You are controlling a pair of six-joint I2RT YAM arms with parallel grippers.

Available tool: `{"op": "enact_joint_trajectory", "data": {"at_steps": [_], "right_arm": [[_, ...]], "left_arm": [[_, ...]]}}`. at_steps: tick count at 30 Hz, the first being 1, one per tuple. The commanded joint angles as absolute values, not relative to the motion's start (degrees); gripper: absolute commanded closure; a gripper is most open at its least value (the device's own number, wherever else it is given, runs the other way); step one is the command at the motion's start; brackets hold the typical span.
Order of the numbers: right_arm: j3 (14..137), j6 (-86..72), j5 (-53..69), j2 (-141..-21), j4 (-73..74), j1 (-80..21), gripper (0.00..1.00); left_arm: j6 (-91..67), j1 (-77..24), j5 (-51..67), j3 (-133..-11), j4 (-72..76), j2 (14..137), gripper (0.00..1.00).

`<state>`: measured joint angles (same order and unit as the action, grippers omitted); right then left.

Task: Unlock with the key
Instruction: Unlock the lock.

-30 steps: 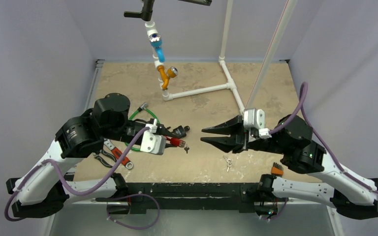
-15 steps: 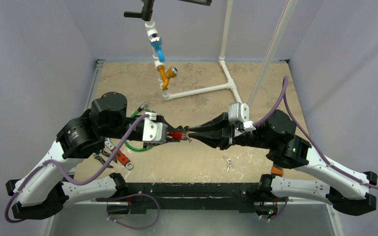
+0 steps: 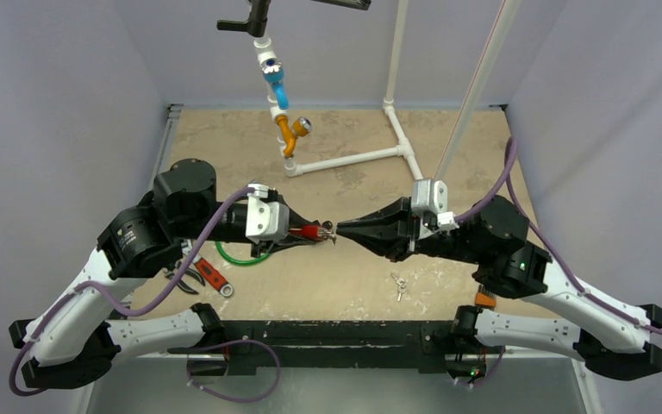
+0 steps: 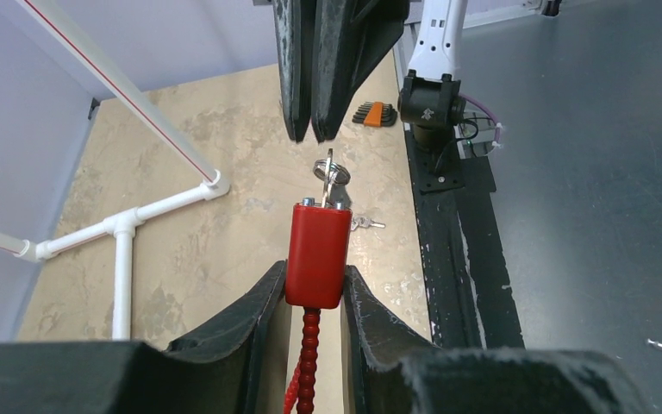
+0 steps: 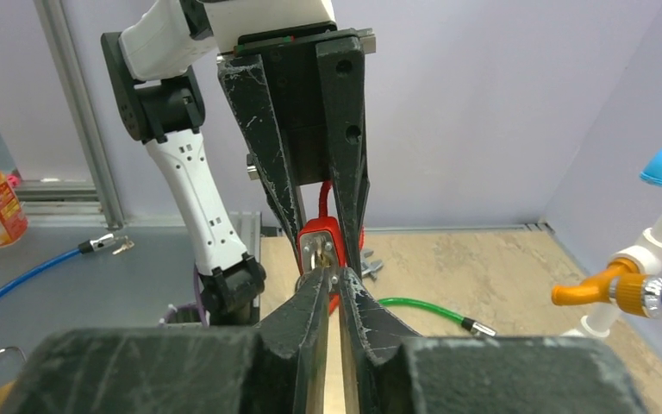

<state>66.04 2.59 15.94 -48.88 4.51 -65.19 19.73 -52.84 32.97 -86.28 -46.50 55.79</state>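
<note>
My left gripper (image 3: 296,233) is shut on a red lock body (image 4: 317,254) and holds it level above the table, with its red beaded cable hanging behind. A silver key (image 4: 328,172) with a ring sticks out of the lock's face toward the right arm. My right gripper (image 3: 342,231) is closed to a thin slit, and its tips sit right at the key's head. In the right wrist view the gripper (image 5: 334,274) is just below the lock face (image 5: 321,237). I see no key between the pads.
Spare keys (image 3: 399,285) lie on the table near the front. A green cable (image 3: 240,257) and red-handled tools (image 3: 207,274) lie under the left arm. A white pipe frame (image 3: 353,159) with blue and orange taps (image 3: 289,131) stands at the back. An orange hex-key set (image 3: 484,298) sits front right.
The left gripper kept the red lock near the centre. The right gripper moved a little left to meet it and closed from partly open to a thin slit at the key.
</note>
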Motion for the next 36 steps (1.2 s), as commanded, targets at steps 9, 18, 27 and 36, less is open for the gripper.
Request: {"op": "enact_joint_trajectory", "data": {"at_steps": [9, 18, 27, 36], "right_arm": [[68.6, -1.3, 21.0, -50.2, -2.4, -65.1, 0.72], [69.1, 1.6, 18.3, -52.3, 3.1, -65.2, 0.88], [68.0, 3.6, 13.2, -49.4, 6.9, -65.1, 0.89], [68.8, 4.1, 13.9, -50.1, 8.1, -65.1, 0.89]], "left_arm": [[17.1, -52.0, 34.7, -85.6, -41.2, 54.9, 1.0], [16.6, -51.6, 34.6, -85.4, -40.6, 54.7, 1.0], [15.8, -51.2, 35.5, -85.7, -39.9, 54.7, 1.0], [15.3, -50.9, 36.1, -86.0, -39.3, 55.0, 1.0]]}}
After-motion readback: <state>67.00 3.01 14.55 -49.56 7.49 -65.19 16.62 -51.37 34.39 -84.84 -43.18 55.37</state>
